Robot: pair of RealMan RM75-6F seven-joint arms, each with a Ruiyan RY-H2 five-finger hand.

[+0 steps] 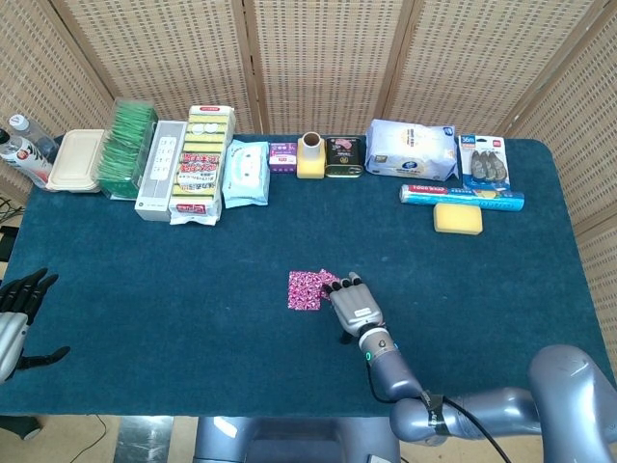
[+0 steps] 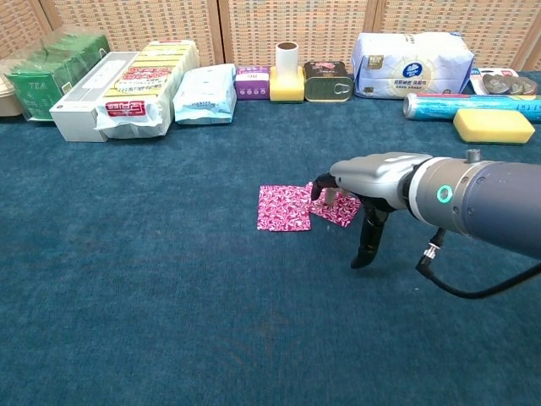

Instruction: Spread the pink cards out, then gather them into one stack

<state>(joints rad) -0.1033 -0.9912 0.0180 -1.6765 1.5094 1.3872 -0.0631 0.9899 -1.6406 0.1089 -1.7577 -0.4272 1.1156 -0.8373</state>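
Note:
Two pink patterned cards lie on the blue cloth near the table's middle, overlapping at one edge. The left card lies square and uncovered. The right card sits skewed, partly under my right hand. That hand is palm down with its fingers spread, fingertips over the right card and thumb hanging toward the cloth. It holds nothing. My left hand hangs off the table's left front edge with fingers apart, holding nothing.
Along the far edge stand green tea packs, boxes, a wipes pack, a white tube on a yellow block, a tin, a tissue pack, a foil roll and a yellow sponge.

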